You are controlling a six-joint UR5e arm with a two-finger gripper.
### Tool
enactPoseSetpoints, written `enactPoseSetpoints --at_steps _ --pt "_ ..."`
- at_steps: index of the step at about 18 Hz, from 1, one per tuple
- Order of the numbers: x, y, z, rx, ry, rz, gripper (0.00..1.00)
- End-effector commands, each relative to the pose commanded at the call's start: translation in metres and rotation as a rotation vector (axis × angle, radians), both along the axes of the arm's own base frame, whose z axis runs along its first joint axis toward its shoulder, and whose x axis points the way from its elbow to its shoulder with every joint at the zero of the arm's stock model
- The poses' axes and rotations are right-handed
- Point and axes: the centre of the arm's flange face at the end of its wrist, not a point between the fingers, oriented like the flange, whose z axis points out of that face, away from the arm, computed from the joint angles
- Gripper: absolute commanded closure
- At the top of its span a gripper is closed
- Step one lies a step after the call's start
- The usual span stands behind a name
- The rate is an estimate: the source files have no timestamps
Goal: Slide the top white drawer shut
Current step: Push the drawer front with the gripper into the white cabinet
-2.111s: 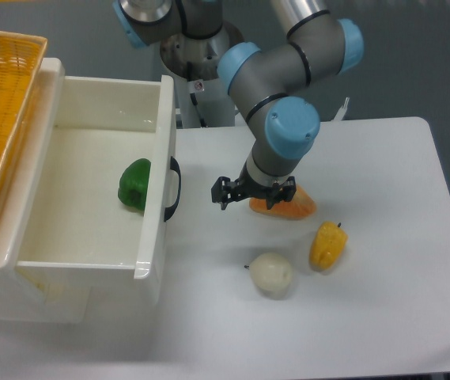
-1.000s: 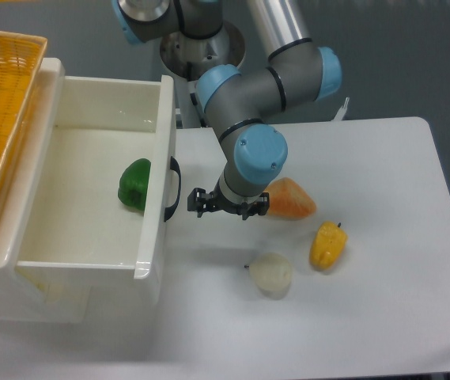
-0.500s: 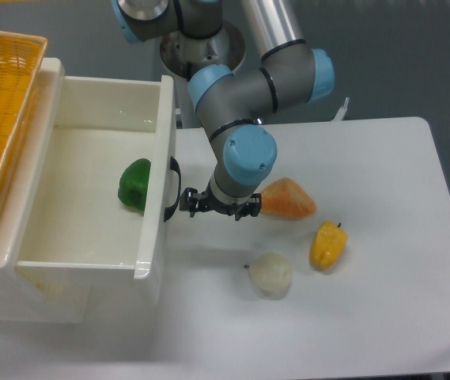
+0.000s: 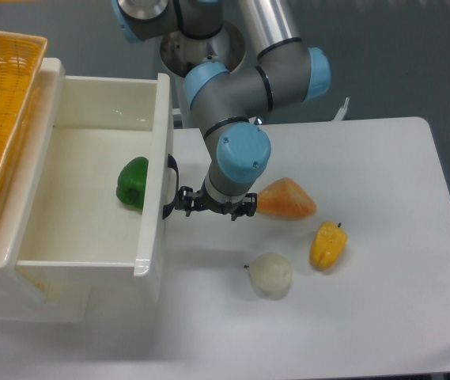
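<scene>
The top white drawer [image 4: 152, 237] stands pulled out to the right, open at the top, with a green pepper [image 4: 133, 183] lying inside near its front wall. Its black curved handle [image 4: 171, 188] faces the table. My gripper [image 4: 214, 204] points down just to the right of that front. Its left side touches the handle. The fingers are spread wide apart under the wrist and hold nothing.
A yellow wicker basket [image 4: 3, 87] sits on the cabinet at the far left. On the table right of my gripper lie an orange vegetable [image 4: 286, 199], a yellow pepper [image 4: 327, 245] and a white bulb [image 4: 270, 274]. The table's edge runs along the right.
My gripper has travelled left from the orange vegetable to the drawer's handle. The drawer's front and the green pepper have shifted slightly left in the last half second.
</scene>
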Motion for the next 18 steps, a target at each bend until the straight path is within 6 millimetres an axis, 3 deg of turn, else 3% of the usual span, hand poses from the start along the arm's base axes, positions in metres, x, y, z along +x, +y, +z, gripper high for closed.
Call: enactPoseSetpoints --at_steps 18 --pt "0.015 0.009 0.015 0.026 0.0 0.008 0.0"
